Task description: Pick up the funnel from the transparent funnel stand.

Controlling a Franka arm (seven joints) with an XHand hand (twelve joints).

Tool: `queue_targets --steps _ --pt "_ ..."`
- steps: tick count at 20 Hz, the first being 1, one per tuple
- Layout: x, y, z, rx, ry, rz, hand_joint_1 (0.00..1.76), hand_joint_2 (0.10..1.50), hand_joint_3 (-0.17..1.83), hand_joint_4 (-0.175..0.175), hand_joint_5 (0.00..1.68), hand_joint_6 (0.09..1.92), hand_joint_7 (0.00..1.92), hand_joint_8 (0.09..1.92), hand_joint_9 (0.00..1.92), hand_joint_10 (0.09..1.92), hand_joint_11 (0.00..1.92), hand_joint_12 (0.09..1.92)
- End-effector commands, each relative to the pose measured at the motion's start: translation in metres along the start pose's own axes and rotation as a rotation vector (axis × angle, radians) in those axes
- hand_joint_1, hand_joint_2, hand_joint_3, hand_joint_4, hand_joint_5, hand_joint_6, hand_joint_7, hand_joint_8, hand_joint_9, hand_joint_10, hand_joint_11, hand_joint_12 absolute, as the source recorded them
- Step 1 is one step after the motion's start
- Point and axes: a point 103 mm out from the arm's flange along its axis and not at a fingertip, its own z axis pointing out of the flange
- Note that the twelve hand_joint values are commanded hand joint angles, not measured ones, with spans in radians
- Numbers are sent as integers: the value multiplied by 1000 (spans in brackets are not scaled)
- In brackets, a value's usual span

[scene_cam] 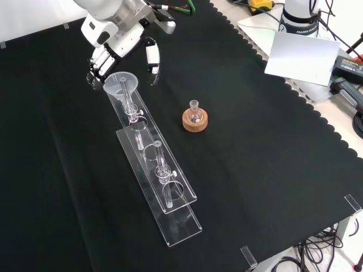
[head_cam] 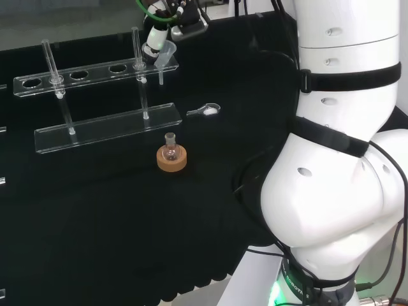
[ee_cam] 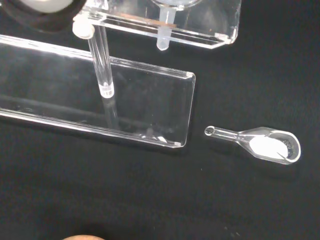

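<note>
In the front view, going from left to right, the hand (scene_cam: 116, 48) comes first, at the top left of the black tabletop (scene_cam: 272, 158). Its fingers (scene_cam: 95, 67) hang down just to the left of the funnel (scene_cam: 121, 86) and the thumb (scene_cam: 152, 61) points down just to the right of it, so the funnel's wide mouth sits between them. The fingers look only a little bent and I cannot tell if they touch the rim (the hand seems open around the funnel, not closed on it). The funnel is seated in the far end hole of the transparent funnel stand (scene_cam: 170, 198), with its stem going down through the upper shelf. The stand runs diagonally toward the lower right of this view, with two upright posts.

To the right of the stand, apart from it, a small round flask (scene_cam: 194, 115) stands on a cork ring (scene_cam: 195, 121).

In the wrist view a small clear glass scoop (ee_cam: 260, 144) with some white material in it lies on the cloth, near the corner of the stand's base plate.
</note>
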Motion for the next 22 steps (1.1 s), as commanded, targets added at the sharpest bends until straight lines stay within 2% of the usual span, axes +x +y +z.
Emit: queue_targets --steps 1,12,22 --pt "2 3 1 -2 -6 2 752 656 363 34 116 87 0 333 42 904 331 1518" --pt "-1 8 4 9 -3 7 764 647 407 28 162 87 0 518 141 868 388 1485" --pt "-6 18 15 18 -6 19 765 648 418 26 179 87 0 547 160 861 394 1482"
